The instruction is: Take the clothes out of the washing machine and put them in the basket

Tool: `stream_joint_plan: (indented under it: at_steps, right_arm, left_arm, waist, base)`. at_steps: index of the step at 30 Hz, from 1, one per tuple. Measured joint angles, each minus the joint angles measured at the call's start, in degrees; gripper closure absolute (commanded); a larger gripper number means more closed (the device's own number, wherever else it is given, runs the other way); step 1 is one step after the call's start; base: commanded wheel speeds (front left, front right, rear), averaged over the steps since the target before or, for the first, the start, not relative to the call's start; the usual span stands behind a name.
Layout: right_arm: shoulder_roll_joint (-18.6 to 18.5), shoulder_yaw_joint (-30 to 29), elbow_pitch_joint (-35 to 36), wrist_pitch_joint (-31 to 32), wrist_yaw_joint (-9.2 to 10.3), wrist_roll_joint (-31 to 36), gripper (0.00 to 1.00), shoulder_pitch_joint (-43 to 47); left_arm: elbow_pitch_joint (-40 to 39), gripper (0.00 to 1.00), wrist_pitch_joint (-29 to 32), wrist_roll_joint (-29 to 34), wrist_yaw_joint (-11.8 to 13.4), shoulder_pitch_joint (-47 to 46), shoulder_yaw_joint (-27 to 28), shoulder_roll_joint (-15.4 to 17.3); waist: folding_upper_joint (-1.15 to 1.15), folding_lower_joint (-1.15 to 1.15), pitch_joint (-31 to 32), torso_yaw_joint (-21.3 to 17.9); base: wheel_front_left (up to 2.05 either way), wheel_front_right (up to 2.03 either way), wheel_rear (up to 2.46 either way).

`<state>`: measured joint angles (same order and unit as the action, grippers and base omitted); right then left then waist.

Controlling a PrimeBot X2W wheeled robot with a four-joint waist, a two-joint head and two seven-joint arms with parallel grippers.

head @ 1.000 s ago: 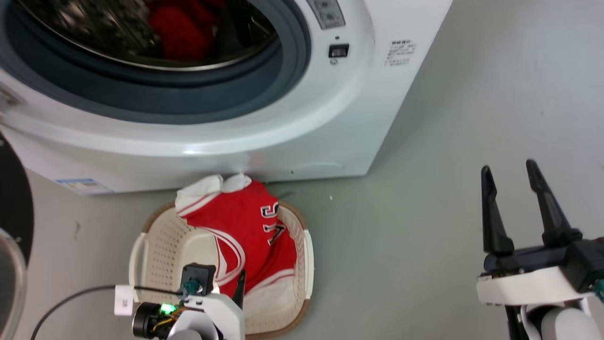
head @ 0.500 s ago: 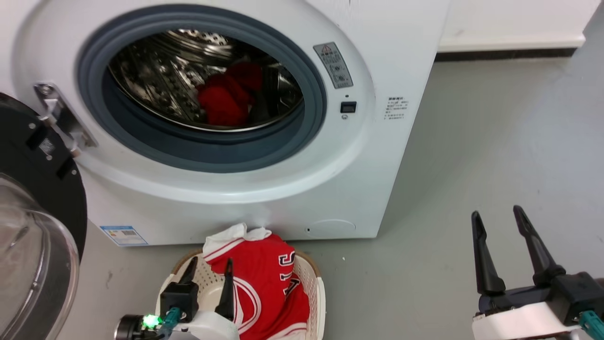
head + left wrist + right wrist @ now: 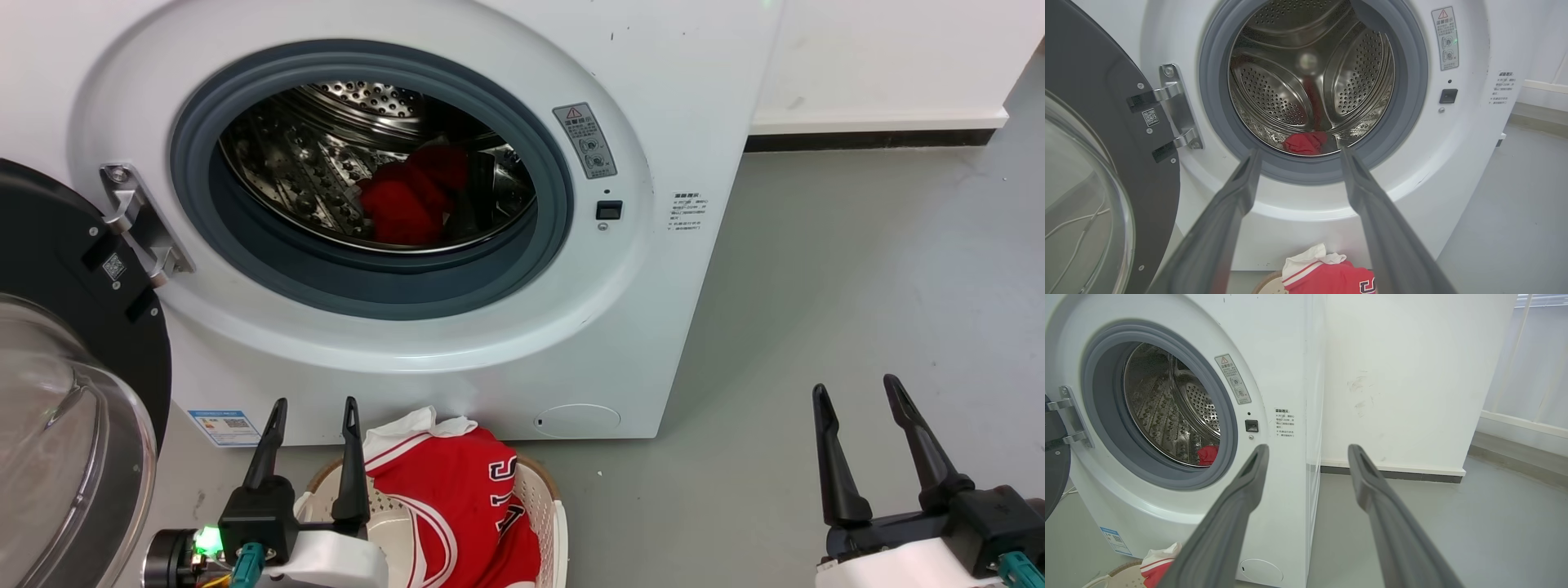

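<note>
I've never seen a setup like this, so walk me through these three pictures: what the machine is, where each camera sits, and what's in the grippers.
This is a wheeled robot with two arms, each ending in two long dark fingers. One picture comes from its head, looking down at a washer with its door swung open. The left gripper is at the lower left and the right gripper at the lower right. Both are open and hold nothing.

The other two pictures come from cameras on the wrists, looking along each arm's own fingers toward the washer.

A red garment lies in the drum. On the floor in front stands a basket with a red jersey in it.
</note>
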<state>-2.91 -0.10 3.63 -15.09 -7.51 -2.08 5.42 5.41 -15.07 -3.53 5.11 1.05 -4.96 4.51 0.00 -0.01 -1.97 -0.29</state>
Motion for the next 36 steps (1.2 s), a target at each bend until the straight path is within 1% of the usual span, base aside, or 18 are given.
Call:
stream_joint_plan:
  at_steps: [3,6,11,14,20,23,27,32,33,36]
  right_arm:
    - [0.0,0.44,0.05,0.0,0.0,-0.05,0.0,-0.02]
    - [0.0,0.32,0.34,0.0,0.0,-0.36,0.0,-0.71]
    - [0.0,0.13,1.04,0.0,0.0,-0.47,0.0,-2.82]
    - [0.0,0.36,1.6,0.0,0.0,-0.47,0.0,-4.95]
    - [0.0,0.4,2.71,0.0,0.0,-1.1,0.0,-9.18]
    - [-0.02,0.57,3.38,0.0,0.0,-1.59,0.0,-11.28]
    - [-0.02,0.48,4.43,0.0,0.0,-2.63,0.0,-13.89]
    - [-0.03,-0.27,5.97,0.0,0.0,-3.61,0.0,-16.39]
    - [-0.03,-0.38,6.89,0.0,0.0,-4.02,0.0,-17.27]
    - [-0.02,-0.6,7.81,0.0,0.0,-4.49,0.0,-18.52]
  left_arm:
    - [-0.69,0.0,0.0,0.48,-0.15,0.08,0.71,-0.25]
    - [-0.49,0.0,0.0,0.84,-1.18,-1.83,1.51,-0.49]
    - [1.76,0.0,-0.01,0.35,-3.59,-9.46,3.11,-0.45]
    - [4.61,0.0,0.0,0.27,-5.15,-14.97,4.23,0.56]
    - [12.82,0.0,0.0,0.41,-7.1,-27.8,6.56,3.57]
    - [17.18,0.0,0.0,0.88,-7.66,-33.87,7.04,5.38]
    - [21.99,0.0,-0.02,1.85,-7.73,-42.73,7.39,7.93]
    - [31.27,0.0,-0.01,2.81,-7.54,-53.78,7.28,10.35]
    - [37.76,0.0,1.12,3.3,-6.91,-60.99,7.06,11.58]
    - [43.45,0.0,1.96,4.31,-6.97,-69.72,6.17,13.5]
  waist:
    - [0.0,0.0,-0.35,-0.47]
    - [0.0,0.0,-1.68,-1.05]
    - [0.0,0.01,-4.8,-1.64]
    - [0.0,0.01,-7.42,-2.17]
    - [0.0,0.02,-13.77,-3.85]
    - [0.0,0.02,-17.21,-4.94]
    - [0.0,0.02,-21.95,-6.48]
    - [0.0,0.03,-27.86,-8.17]
    - [0.0,0.03,-31.09,-8.93]
    - [0.0,0.03,-34.06,-9.59]
  base:
    - [0.0,0.0,0.0]
    - [0.0,0.0,0.0]
    - [0.0,0.0,0.0]
    - [0.0,0.0,0.0]
    - [0.0,0.0,0.0]
    - [0.0,0.0,0.0]
    - [0.0,0.0,0.0]
    - [0.0,0.0,0.0]
    - [0.0,0.0,0.0]
    - [0.0,0.0,0.0]
